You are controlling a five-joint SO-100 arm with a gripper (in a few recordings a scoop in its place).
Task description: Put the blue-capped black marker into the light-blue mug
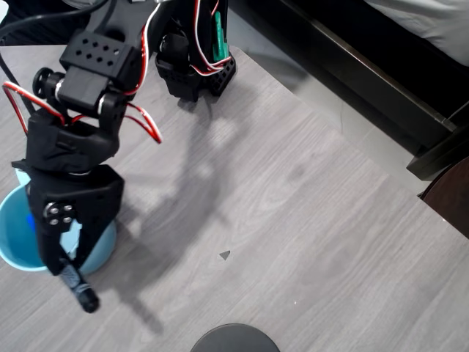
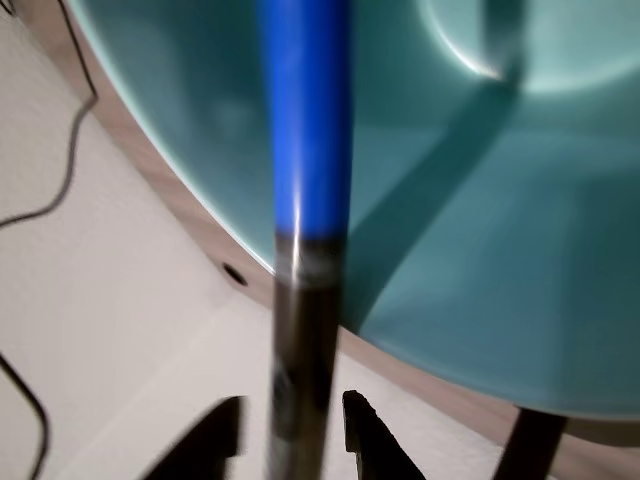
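Mug (image 2: 520, 200): glossy light-blue glaze.
Marker cap (image 2: 305, 110): smooth, shiny blue plastic.
Table (image 1: 308, 220): matt grey wood-grain.
Arm (image 1: 73, 198): matt black plastic.

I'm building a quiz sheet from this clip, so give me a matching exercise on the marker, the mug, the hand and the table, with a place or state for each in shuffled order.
Things:
1. blue-capped black marker
2. light-blue mug
3. hand
4. table

Places or states:
A. grey wood-grain surface under everything
B. shut around a slim black barrel
C. stands at the left edge of the overhead view, under the arm
D. held with its blue cap pointing into the mug's opening

Pairs: 1-D, 2-C, 3-B, 4-A
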